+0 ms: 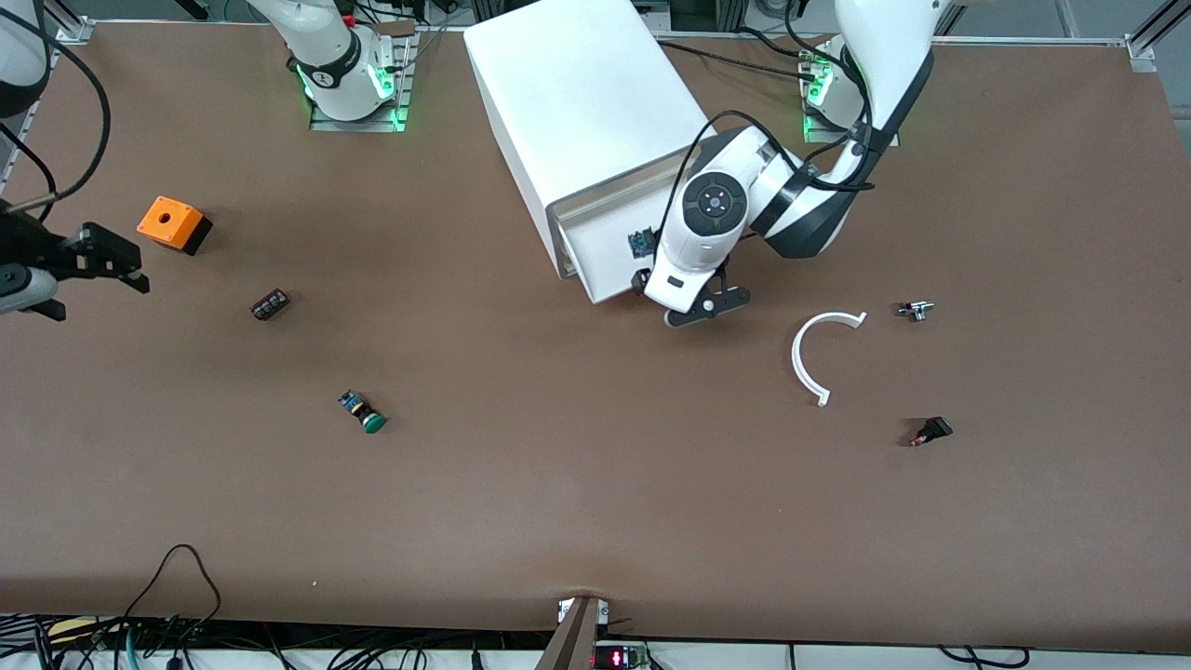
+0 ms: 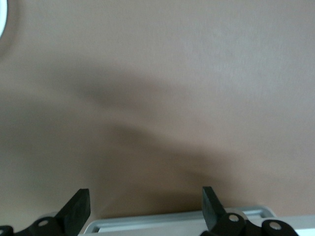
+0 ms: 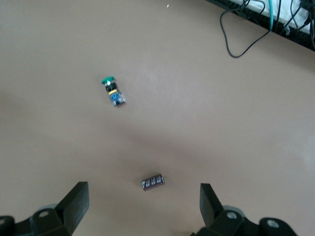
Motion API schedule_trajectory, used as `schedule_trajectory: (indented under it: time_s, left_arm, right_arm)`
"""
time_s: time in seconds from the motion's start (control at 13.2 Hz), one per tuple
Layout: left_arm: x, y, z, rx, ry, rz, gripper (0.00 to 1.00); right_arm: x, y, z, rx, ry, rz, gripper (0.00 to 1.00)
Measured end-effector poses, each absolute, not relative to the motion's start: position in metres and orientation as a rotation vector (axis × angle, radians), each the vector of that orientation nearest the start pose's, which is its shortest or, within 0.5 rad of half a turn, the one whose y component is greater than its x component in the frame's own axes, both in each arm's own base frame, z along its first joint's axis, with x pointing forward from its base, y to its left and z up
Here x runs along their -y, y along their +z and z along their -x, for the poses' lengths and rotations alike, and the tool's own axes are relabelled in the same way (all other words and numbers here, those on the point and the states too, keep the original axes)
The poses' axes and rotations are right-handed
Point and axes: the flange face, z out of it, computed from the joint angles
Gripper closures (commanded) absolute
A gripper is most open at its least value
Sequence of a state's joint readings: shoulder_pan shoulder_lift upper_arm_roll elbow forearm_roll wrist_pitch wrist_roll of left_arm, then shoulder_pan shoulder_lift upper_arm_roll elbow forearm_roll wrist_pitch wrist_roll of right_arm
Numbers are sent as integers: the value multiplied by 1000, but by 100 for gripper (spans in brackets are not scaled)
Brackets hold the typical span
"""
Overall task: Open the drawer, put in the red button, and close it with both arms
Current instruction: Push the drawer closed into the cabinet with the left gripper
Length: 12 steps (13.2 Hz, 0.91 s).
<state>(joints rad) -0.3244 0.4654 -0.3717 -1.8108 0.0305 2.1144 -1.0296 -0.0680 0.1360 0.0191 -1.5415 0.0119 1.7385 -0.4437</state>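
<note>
The white cabinet [image 1: 577, 112] stands at the middle of the table near the arms' bases. Its drawer [image 1: 605, 261] is pulled out a little. My left gripper [image 1: 709, 307] is open and empty, low at the drawer's front. In the left wrist view [image 2: 146, 194] the drawer's grey-white rim [image 2: 177, 223] lies between its fingers. A small bluish-black thing [image 1: 640, 244] shows at the drawer beside the left wrist. No red cap is visible, so I cannot tell if it is the red button. My right gripper [image 1: 138, 265] is open and empty over the right arm's end of the table.
An orange box [image 1: 172, 223], a dark capacitor [image 1: 270, 304] [image 3: 152, 182] and a green-capped button [image 1: 363, 412] [image 3: 112, 91] lie toward the right arm's end. A white curved piece [image 1: 850, 320], a small metal part [image 1: 916, 310] and a black part with a reddish tip [image 1: 930, 432] lie toward the left arm's end.
</note>
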Motion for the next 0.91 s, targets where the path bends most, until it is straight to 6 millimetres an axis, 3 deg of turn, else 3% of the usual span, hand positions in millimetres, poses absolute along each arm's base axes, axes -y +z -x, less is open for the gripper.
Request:
schedule_trajectory:
  time_s: [0.3, 0.91]
  left_arm:
    - [409, 291, -478, 533, 394, 3086, 0]
    - [414, 273, -451, 610, 693, 3063, 0]
  right_arm:
    - [32, 566, -603, 605, -59, 3078, 0]
    - [36, 568, -597, 507, -6, 3090, 0]
